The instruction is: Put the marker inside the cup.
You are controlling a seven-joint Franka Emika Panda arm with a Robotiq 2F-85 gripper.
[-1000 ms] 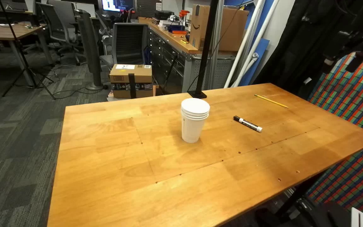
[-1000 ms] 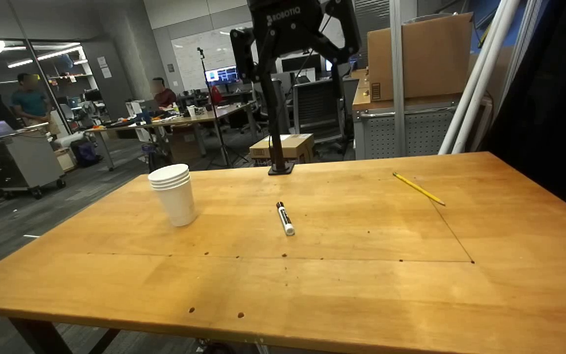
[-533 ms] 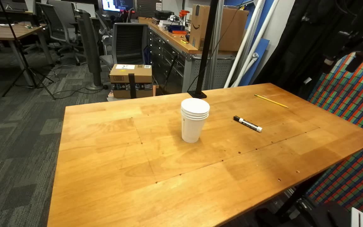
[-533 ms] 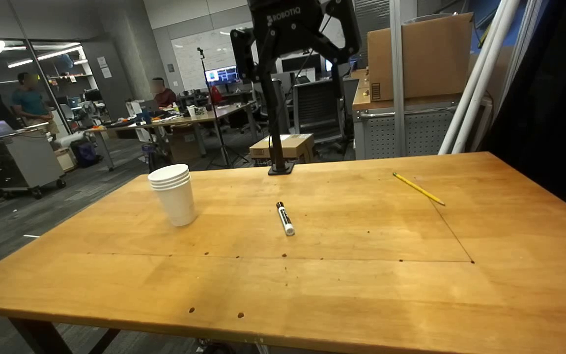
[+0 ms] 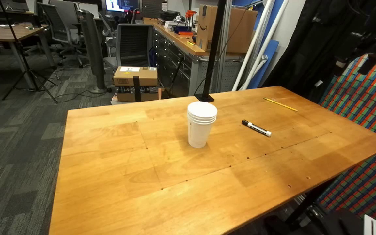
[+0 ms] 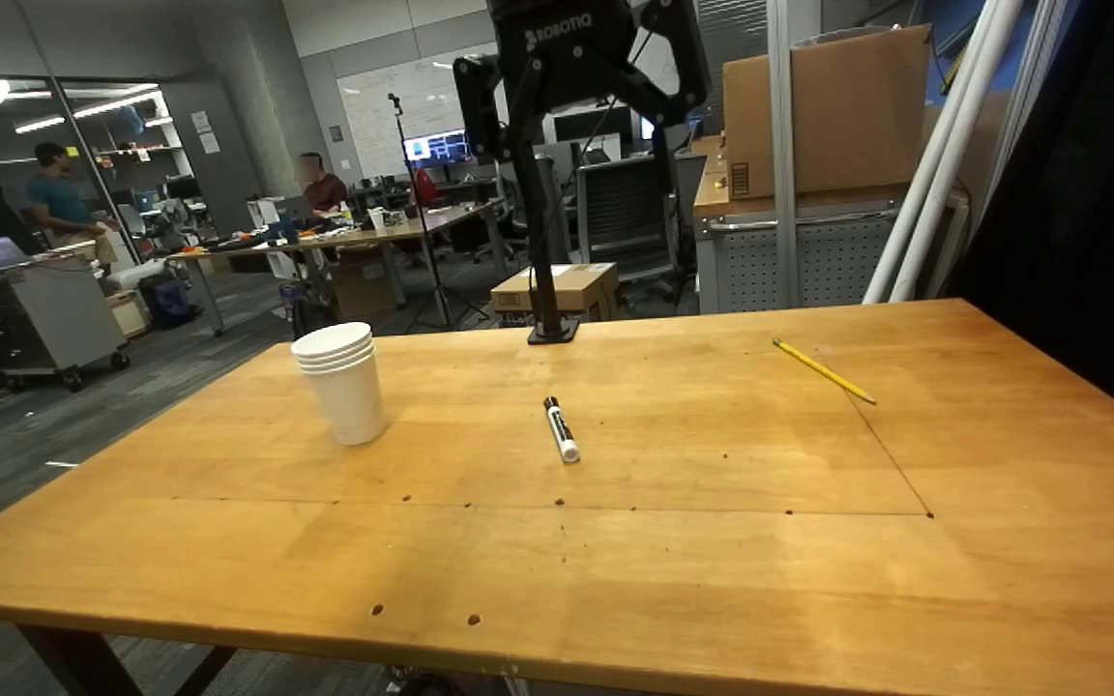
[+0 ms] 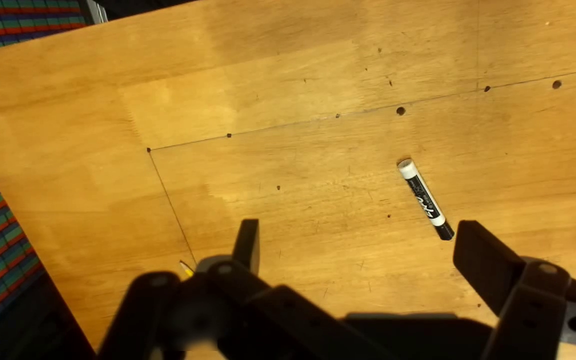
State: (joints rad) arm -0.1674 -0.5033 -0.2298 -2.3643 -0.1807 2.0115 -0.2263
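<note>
Seeing movement since the earlier frame only in far person (image 6: pixel 61 198), none at end effector (image 7: pixel 358 235), spread wide, gripping nothing. Probably before reaching; must next centre, descend and pinch the marker (image 7: pixel 425 199), lying on counter (image 6: pixel 673 599) between cup (image 6: pixel 344 396) and pencil (image 6: pixel 823 369), pointing black cap (image 7: pixel 445 231) to lower right in wrist view, along slanted long axis.

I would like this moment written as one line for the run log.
gripper: open, empty, raised above table | marker: lying on table | cup: upright, stacked | task: marker outside cup
</note>
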